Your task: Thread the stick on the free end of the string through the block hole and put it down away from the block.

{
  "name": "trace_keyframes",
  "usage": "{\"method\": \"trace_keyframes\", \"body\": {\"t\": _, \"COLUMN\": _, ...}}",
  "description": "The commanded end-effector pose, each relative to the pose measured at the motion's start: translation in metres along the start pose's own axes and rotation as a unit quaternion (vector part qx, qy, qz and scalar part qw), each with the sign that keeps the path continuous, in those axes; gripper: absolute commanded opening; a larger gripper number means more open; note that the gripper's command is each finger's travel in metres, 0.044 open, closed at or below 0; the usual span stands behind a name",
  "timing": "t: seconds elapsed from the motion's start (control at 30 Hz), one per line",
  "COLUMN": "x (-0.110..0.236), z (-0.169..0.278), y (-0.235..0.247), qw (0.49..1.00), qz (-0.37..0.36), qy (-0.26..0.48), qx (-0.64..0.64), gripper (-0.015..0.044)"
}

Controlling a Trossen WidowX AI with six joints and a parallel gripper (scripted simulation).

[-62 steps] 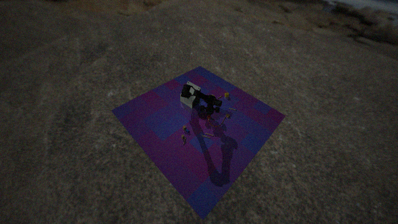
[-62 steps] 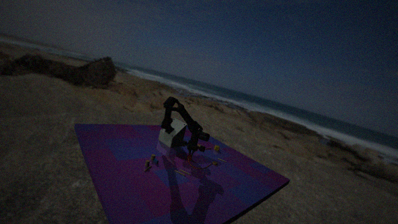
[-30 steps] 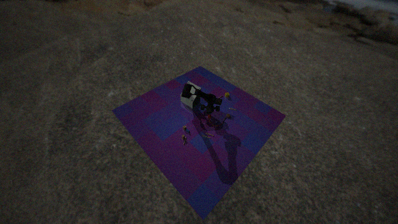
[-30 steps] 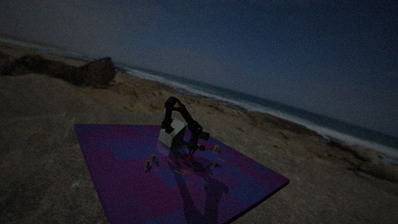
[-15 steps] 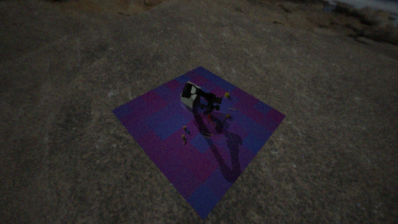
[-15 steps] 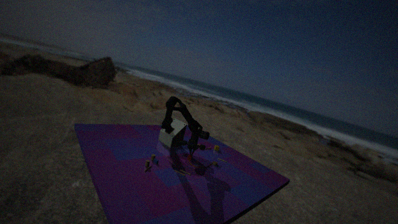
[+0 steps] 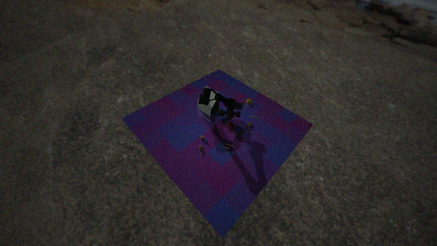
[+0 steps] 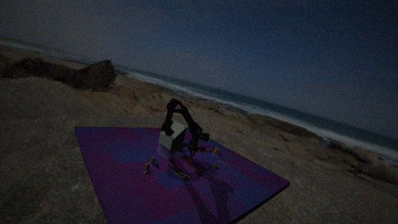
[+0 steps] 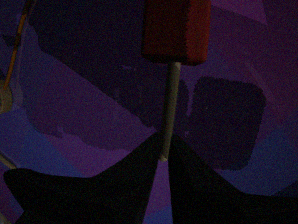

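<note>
My gripper [image 9: 165,139] [image 7: 229,119] [image 8: 192,154] is shut on the thin pale stick [image 9: 172,99]. In the wrist view the stick runs from the fingertips up into the red block [image 9: 176,28] [image 7: 229,124] [image 8: 189,161], which sits around it. The yellow string [image 9: 23,16] runs down from near the top left corner to a pale round thing [image 9: 4,99] at the left edge, probably the button. I cannot tell whether the block touches the table. A dark square shadow [image 9: 222,123] lies to its lower right.
The purple and blue table top [image 7: 174,127] [image 8: 115,152] lies on sandy ground. The arm's pale base box [image 7: 207,105] [image 8: 171,137] stands behind the gripper. Small yellow pieces [image 7: 249,101] [image 7: 202,138] [image 8: 216,150] and loose sticks [image 7: 227,145] [image 8: 182,175] lie around.
</note>
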State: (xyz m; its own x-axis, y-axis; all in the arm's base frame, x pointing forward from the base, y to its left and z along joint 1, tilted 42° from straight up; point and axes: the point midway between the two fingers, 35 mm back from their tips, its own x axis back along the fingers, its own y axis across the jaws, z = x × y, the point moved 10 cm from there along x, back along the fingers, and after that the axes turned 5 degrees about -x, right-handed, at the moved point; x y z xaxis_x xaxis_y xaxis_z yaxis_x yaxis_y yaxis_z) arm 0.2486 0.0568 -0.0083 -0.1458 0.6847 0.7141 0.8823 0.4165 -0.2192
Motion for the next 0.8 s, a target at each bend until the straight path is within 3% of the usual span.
{"method": "trace_keyframes", "body": {"t": 0.0, "x": -0.001, "z": 0.006, "y": -0.003, "qw": 1.000, "qz": 0.001, "qy": 0.002, "qx": 0.002, "gripper": 0.0000}}
{"method": "trace_keyframes", "body": {"t": 0.77, "x": 0.001, "z": 0.026, "y": -0.007, "qw": 1.000, "qz": -0.011, "qy": 0.005, "qx": 0.002, "gripper": 0.0000}}
